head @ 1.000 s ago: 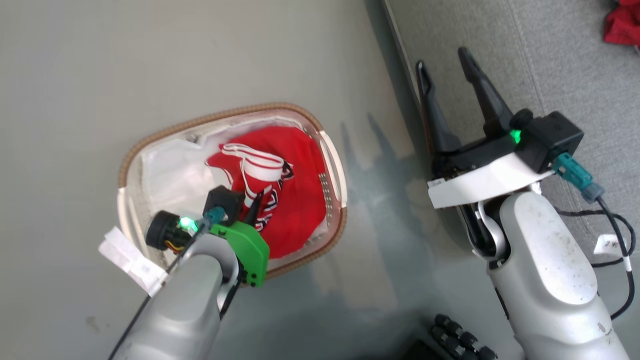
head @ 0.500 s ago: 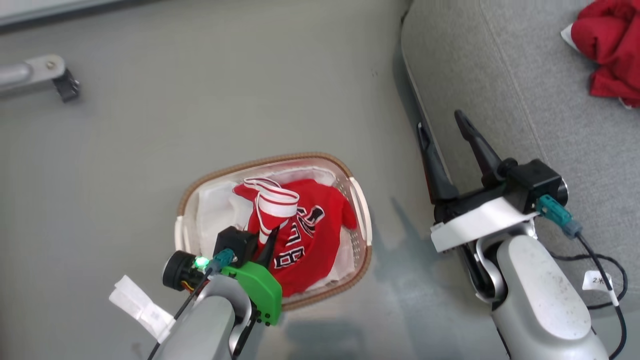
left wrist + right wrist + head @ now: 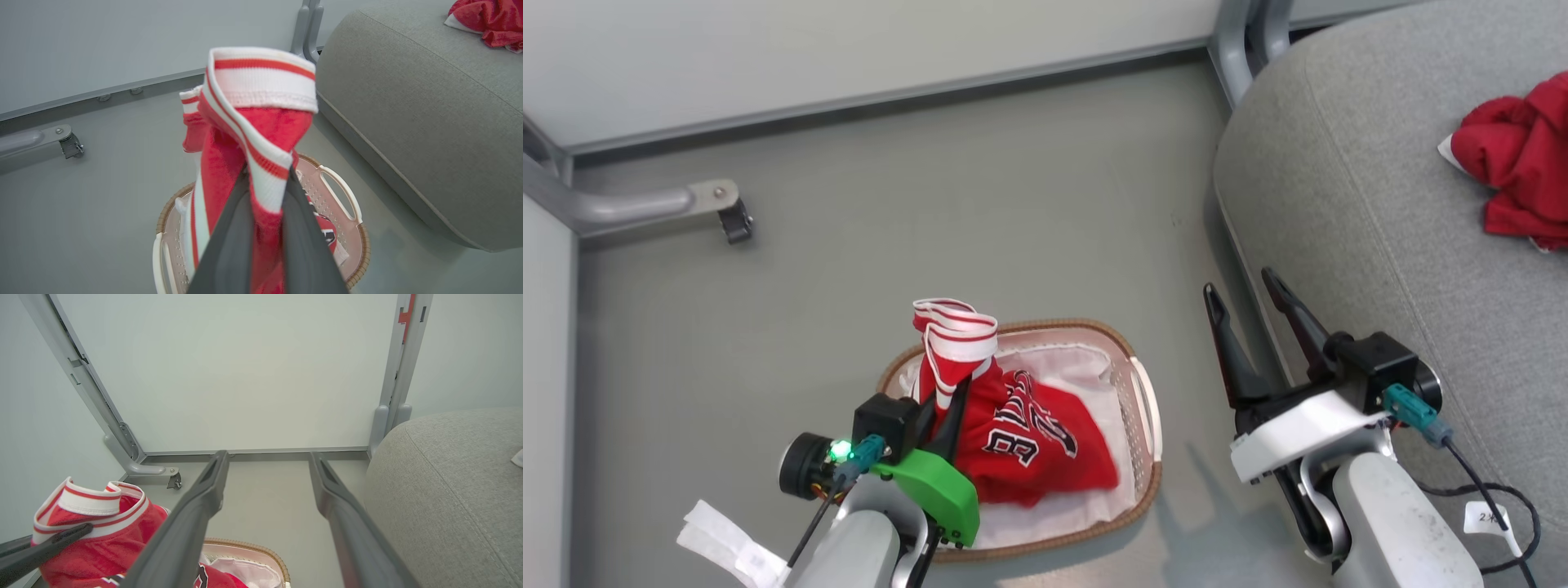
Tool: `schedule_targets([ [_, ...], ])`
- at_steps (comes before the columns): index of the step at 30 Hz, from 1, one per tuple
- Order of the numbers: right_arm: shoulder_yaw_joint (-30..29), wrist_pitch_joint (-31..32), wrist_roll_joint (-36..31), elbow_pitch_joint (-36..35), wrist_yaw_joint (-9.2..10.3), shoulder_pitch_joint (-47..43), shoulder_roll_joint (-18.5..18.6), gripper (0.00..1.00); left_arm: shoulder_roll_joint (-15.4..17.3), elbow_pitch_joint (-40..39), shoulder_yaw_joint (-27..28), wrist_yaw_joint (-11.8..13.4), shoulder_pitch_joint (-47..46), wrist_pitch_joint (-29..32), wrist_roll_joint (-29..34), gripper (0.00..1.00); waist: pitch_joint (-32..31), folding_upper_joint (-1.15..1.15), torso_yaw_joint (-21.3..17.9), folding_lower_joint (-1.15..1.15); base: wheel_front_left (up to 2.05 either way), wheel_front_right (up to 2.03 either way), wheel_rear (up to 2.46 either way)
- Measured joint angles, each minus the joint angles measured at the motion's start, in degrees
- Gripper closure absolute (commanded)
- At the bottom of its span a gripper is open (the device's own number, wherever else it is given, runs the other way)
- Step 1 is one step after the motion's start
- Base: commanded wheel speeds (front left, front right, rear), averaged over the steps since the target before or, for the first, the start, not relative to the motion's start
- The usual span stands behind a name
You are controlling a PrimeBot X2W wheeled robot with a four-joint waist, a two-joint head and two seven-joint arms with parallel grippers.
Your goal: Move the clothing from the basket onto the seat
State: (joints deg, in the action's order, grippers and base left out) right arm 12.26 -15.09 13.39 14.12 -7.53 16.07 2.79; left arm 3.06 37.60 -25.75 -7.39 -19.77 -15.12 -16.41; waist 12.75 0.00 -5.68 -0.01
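Note left gripper [image 3: 954, 390] at near left, over the near rim of the basket [image 3: 1129, 505], pinched tight on the white-and-red striped band of a red jersey [image 3: 1023, 445]. Find the band bunched and standing up past the fingertips, above the basket's far-left rim. Find the rest of the jersey, with dark-and-white lettering, draping down onto the white liner [image 3: 1063, 364] inside the basket. Confirm in left wrist view: both fingers [image 3: 231, 245] pressed against the cloth, band folded over above them.

Note right gripper [image 3: 1238, 282] at near right, spread wide, holding nothing, just beside the left edge of the seat [image 3: 1372, 212], fingers pointing far.

Locate second red garment [image 3: 1515, 167] crumpled on the seat at far right, well apart from both grippers.

Place basket on grey floor [image 3: 931, 229], left of the seat, not touching it. Log grey metal frame leg with caster [image 3: 727, 216] at far left.
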Motion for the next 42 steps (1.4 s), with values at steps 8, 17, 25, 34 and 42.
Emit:
schedule_targets([
  [8, -0.12, 0.00, -0.27, 0.33, 0.00, -2.42, 0.01, 0.00, -0.01, -9.40, 1.54, 0.00, 0.71, 0.00, 2.57, 1.00, -4.06, 0.00, 1.32, 0.00, 0.00, 0.00, 0.00],
  [17, -0.22, 0.00, -0.18, 0.44, 0.00, -3.13, 0.01, 0.00, -0.08, -19.74, -0.87, 0.00, -1.50, 0.00, 3.59, 1.00, -5.34, 0.00, 2.02, 0.00, 0.00, 0.00, 0.00],
  [25, 0.11, 0.00, 0.45, 0.44, 0.00, -3.69, 0.01, 0.00, -0.10, -24.65, -2.15, 0.00, -4.55, 0.00, 3.43, 1.00, -6.07, 0.00, 1.43, 0.00, 0.00, 0.00, 0.00],
  [34, -0.24, 0.00, 0.77, 0.37, 0.00, -4.33, 0.01, 0.00, -0.12, -27.66, -3.81, 0.00, -6.82, 0.00, 2.87, 1.00, -6.58, 0.00, 1.29, 0.00, 0.00, 0.00, 0.00],
  [42, 0.57, 0.00, 0.90, 0.14, 0.00, -4.75, 0.01, 0.00, -0.14, -29.34, -4.15, 0.00, -7.69, 0.00, 2.37, 1.00, -6.49, 0.00, 1.48, 0.00, 0.00, 0.00, 0.00],
])
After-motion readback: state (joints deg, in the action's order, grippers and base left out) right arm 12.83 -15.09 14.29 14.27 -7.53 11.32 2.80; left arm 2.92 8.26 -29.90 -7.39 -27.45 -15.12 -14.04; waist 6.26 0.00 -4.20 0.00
